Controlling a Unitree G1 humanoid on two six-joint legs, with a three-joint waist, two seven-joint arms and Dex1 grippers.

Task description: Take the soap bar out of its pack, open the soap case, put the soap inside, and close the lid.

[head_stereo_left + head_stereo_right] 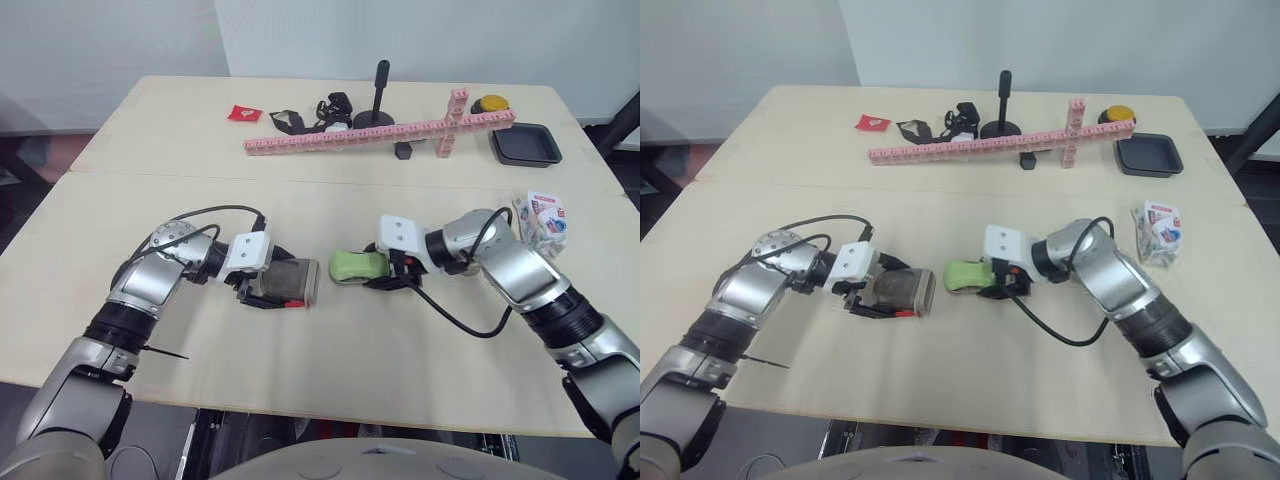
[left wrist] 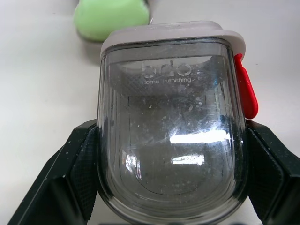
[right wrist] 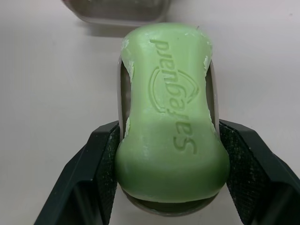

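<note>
**Case in the left claw, soap in the right, both low over the worktop**

Nearest the camera, the left claw [image 1: 274, 285] grips the soap case [image 2: 171, 136]. One black finger [image 2: 70, 178] presses on each long side of its smoky, see-through shell. The case lies lengthwise between the fingers, with its pale grey rim [image 2: 171, 33] at the far end, pointing towards the other arm. A red catch [image 2: 247, 91] sits on one side, just past a fingertip. Lettering is moulded into the clear wall, and the inside looks bare apart from specks and glare.

Across a short gap on the pale worktop [image 1: 330, 380], the right claw [image 1: 376, 272] is clamped on the green soap bar [image 3: 171, 117]. The bar is unwrapped, with its embossed "Safeguard" face towards the wrist camera. A thin pale edge shows along both sides of the bar, and what it belongs to cannot be told. The bar's free end faces the case's rim, near it but not touching.

The soap pack [image 1: 543, 222] lies crumpled by the worktop's right edge, beyond the right forearm. At the far side are a long pink block rail [image 1: 380, 132], a black tray [image 1: 525, 145] and a black post on a round base [image 1: 380, 100].
</note>
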